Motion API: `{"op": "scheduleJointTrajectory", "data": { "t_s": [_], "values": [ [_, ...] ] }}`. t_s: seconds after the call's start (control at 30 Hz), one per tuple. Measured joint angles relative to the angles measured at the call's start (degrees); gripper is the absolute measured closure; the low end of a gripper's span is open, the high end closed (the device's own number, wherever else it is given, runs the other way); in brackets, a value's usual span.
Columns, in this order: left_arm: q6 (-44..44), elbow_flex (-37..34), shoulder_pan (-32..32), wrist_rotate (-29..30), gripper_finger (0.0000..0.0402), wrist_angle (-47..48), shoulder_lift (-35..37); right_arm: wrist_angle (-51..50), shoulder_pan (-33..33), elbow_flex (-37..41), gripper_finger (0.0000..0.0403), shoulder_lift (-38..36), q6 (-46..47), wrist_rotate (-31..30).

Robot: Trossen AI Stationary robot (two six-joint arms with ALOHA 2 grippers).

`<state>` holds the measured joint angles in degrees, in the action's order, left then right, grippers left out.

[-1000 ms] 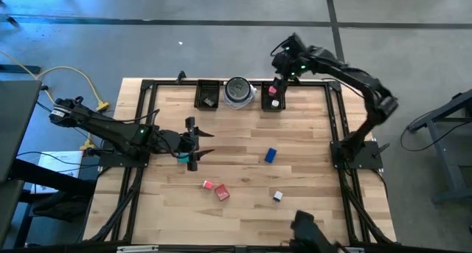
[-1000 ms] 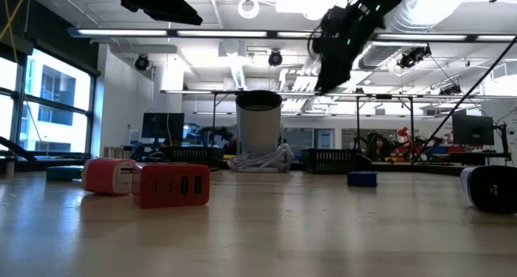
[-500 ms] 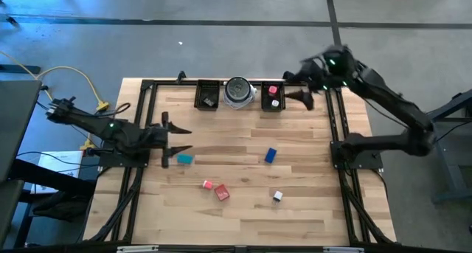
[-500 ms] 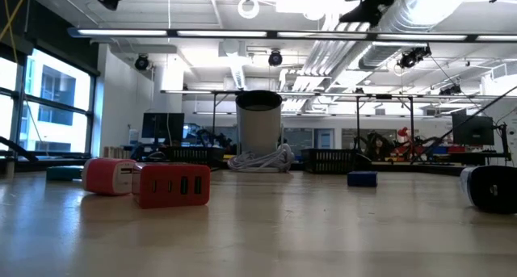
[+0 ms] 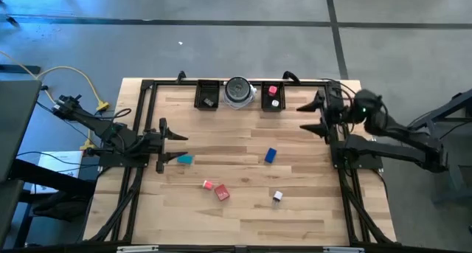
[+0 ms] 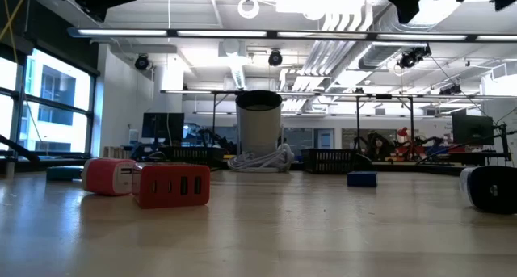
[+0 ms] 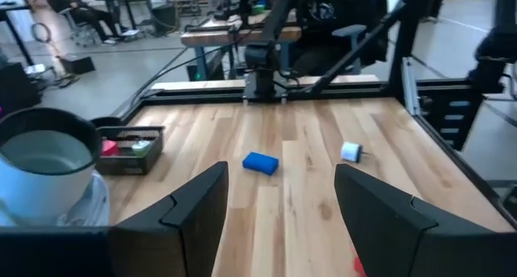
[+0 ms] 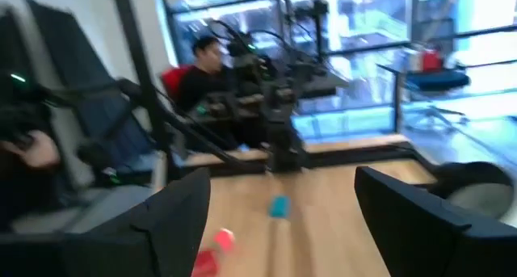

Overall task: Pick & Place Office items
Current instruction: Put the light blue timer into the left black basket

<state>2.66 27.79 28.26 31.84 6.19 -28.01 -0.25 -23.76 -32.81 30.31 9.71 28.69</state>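
Left gripper (image 5: 164, 137) sits at the table's (image 5: 243, 209) left edge, jaws spread wide, holding nothing. The teal piece (image 5: 184, 159) lies just beside its tips, toward the table centre. Right gripper (image 5: 317, 114) sits at the right edge, jaws wide, empty (both arms clear of the work area). The blue piece (image 5: 271, 156) lies between the two grippers, nearer the right one. Red pieces (image 5: 222, 193) and the white piece (image 5: 277, 197) lie well apart from both grippers. A pink piece (image 5: 273, 91) rests in the tray (image 5: 272, 105) near the right gripper.
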Motion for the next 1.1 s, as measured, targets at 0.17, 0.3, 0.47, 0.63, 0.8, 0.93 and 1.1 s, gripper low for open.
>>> {"op": "scheduleJointTrajectory", "data": {
  "t_s": [0.17,0.3,0.47,0.63,0.8,0.93,1.1],
  "values": [
    [4.2,0.0,2.3,2.0,0.0181,5.2,-0.1,11.0,6.2,8.1,0.0109,-0.7,4.0,-0.4],
    [11.9,0.0,2.6,5.0,0.0181,12.6,-0.2,16.4,11.9,11.0,0.0109,1.5,3.5,-4.0],
    [17.2,0.0,1.9,5.7,0.0181,16.2,-0.7,21.1,19.0,12.1,0.0109,3.6,1.5,-8.8],
    [20.2,0.0,0.2,5.5,0.0181,21.5,-3.0,22.1,26.3,12.1,0.0109,5.2,-1.0,-16.0],
    [24.2,0.0,-2.6,-0.1,0.0181,27.4,-6.0,22.5,32.4,12.1,0.0109,6.5,-2.3,-23.4],
    [27.6,0.1,-5.5,-7.3,0.0181,31.7,-8.7,22.3,35.3,12.1,0.0109,7.7,-2.5,-28.4],
    [27.4,0.2,-8.9,-14.8,0.0181,34.1,-13.3,24.1,36.8,12.1,0.0109,9.3,-2.5,-30.6]
  ]
}}
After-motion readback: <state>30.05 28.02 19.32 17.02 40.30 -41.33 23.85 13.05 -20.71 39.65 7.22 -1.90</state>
